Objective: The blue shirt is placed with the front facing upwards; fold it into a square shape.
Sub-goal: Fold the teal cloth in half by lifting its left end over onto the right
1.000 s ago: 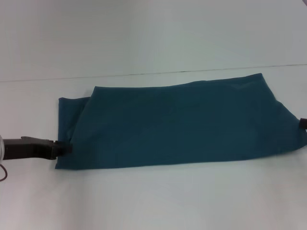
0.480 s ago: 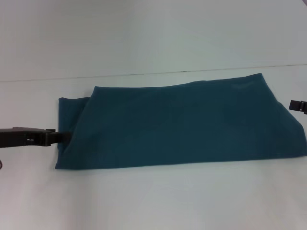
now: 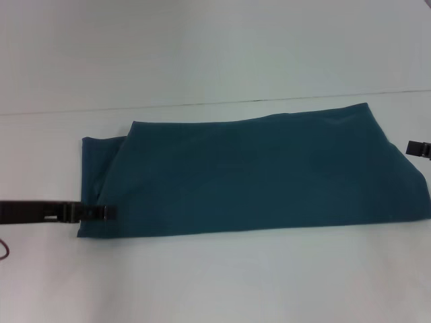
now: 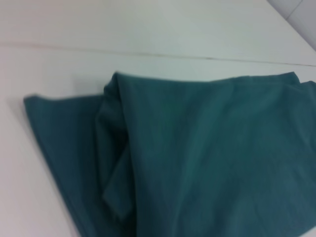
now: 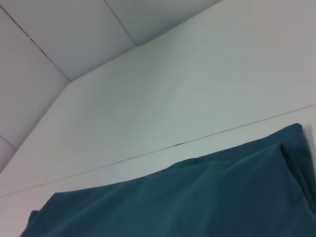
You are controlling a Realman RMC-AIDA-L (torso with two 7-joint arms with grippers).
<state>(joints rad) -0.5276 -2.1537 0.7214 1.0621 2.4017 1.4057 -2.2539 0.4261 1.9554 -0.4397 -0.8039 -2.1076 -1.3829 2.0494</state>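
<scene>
Left pincer (image 3: 101,212) reaches level over blue shirt (image 3: 256,175) corner, grip state unclear

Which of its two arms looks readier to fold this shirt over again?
Probably the left. The left gripper reaches over the near left corner of the blue shirt, a long band on the white table. The right gripper hangs beside the shirt's right edge.
</scene>
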